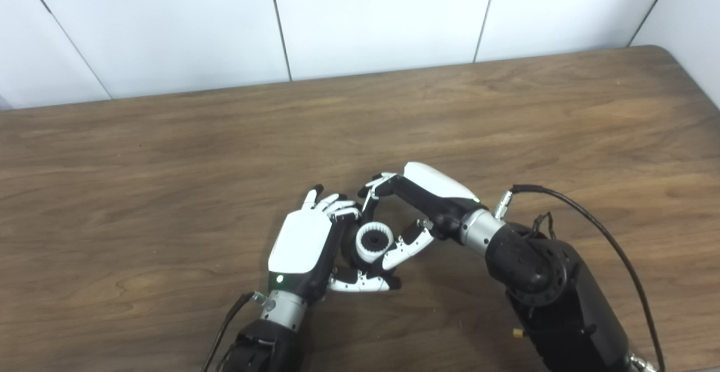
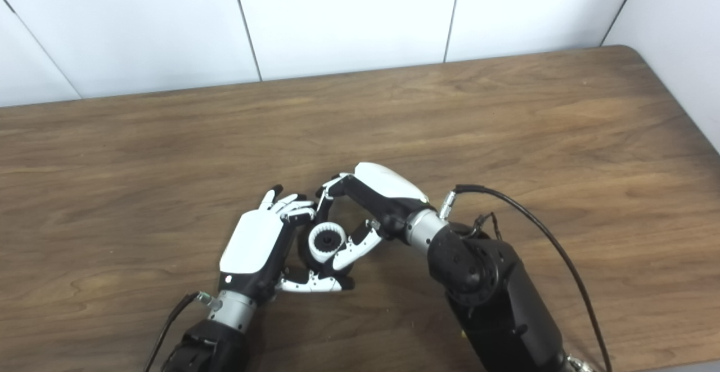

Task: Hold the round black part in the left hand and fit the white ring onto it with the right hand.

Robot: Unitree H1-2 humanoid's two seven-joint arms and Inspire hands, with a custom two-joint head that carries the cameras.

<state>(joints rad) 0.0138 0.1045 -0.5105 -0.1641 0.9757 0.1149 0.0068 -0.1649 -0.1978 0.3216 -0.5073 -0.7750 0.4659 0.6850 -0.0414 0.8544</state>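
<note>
Nearest me, both black forearms come up from the bottom edge, and a black cable (image 1: 604,237) loops off the right wrist over the wood. My left hand (image 1: 306,245), white-backed with black and white fingers, is wrapped around the round black plastic part (image 1: 350,254), thumb under it and fingers curled over its far side, so I see only slivers of black between them. The white toothed plastic ring (image 1: 374,241) sits against the exposed face of that part, its dark centre facing up toward me; I cannot tell whether it is fully seated. My right hand (image 1: 413,209) arches over from the right, its thumb lying along the ring's lower right edge and its fingers reaching over the top, so it is pinching the ring. The two hands nearly touch at the fingertips and hide most of the joint. Beyond them, the brown wood-grain worktop (image 1: 506,113) runs bare to its rounded far corner, backed by a white panelled wall (image 1: 382,17) with dark seams.
</note>
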